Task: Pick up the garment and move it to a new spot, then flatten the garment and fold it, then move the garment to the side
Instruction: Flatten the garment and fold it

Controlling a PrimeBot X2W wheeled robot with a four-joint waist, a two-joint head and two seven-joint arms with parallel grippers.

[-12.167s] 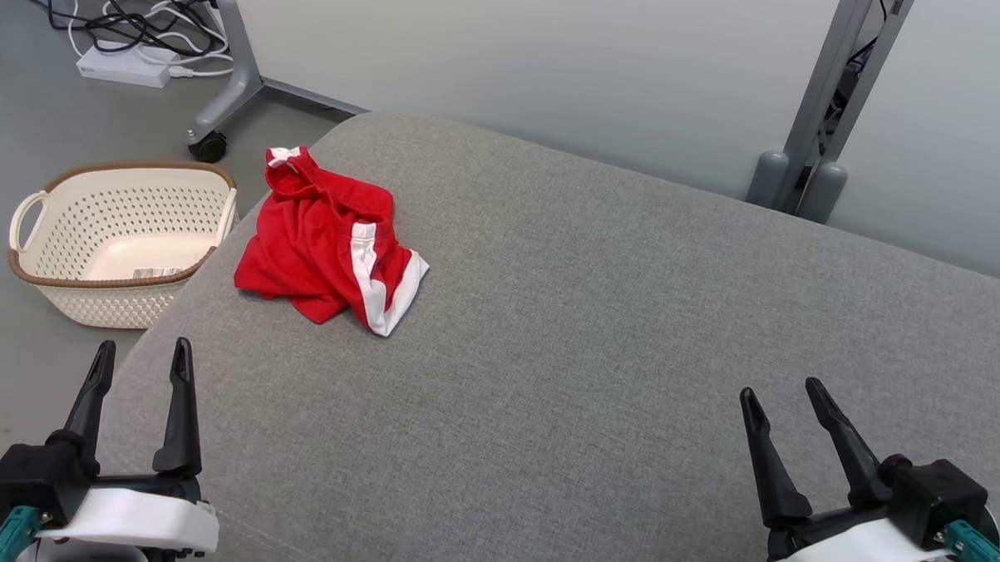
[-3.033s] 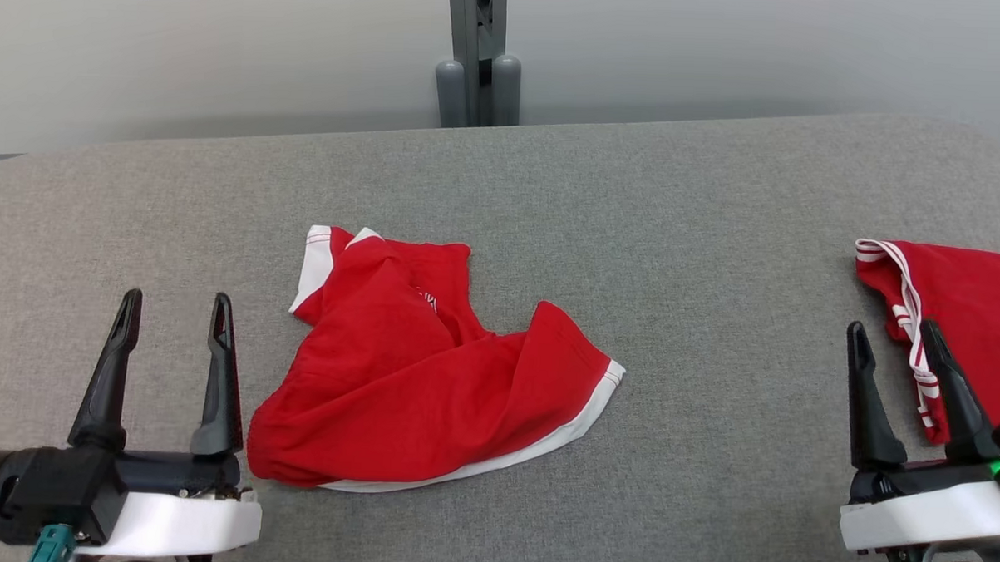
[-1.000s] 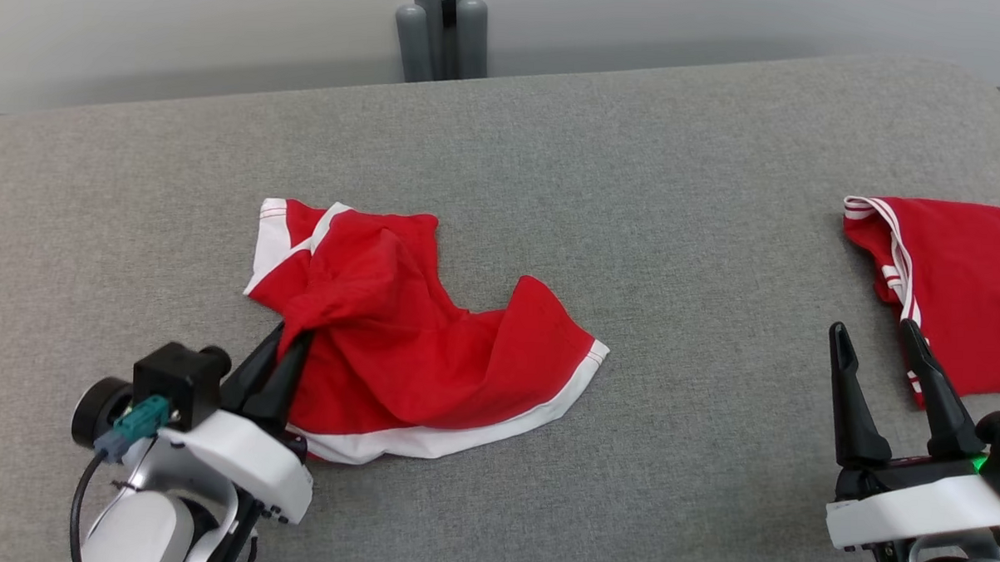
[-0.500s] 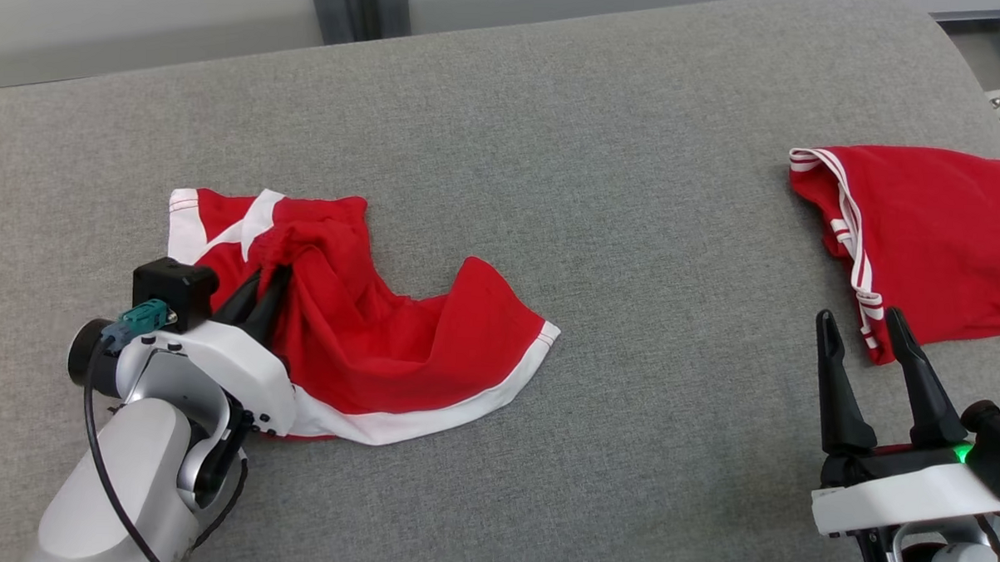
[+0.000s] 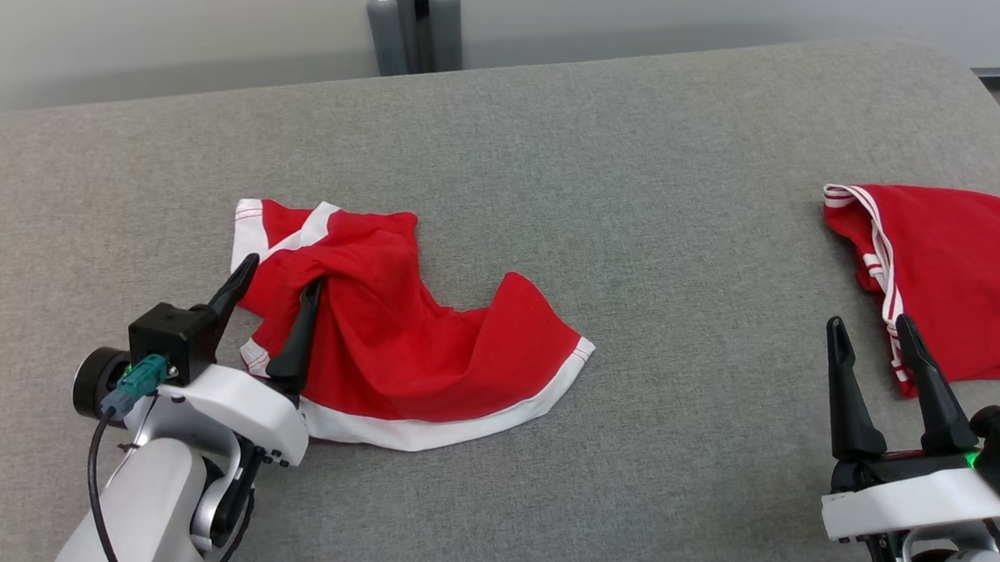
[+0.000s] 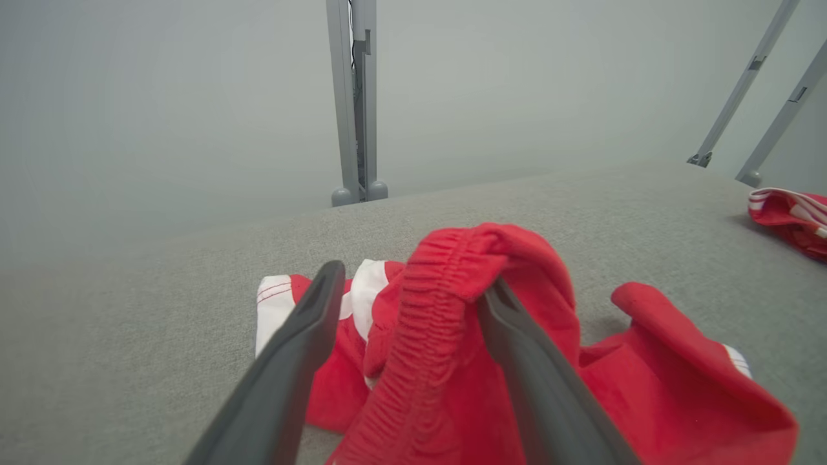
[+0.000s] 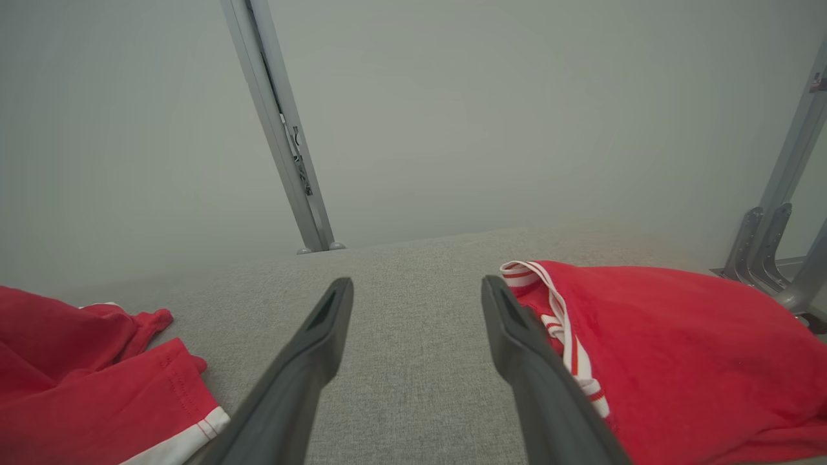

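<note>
Now left hand stands open astride the garment, grip released (right hand open).

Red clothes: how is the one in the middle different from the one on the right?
The middle garment is bunched up; the right garment lies flat. The middle one has a wide white hem; the right one has thin white stripes. Both are red with white trim.

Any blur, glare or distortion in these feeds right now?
Head view: sharp, evenly lit, no glare on the red shorts. Left wrist view: near fingers soft, far wall hazy. Right wrist view: hazy wall, post appears tilted.
</note>
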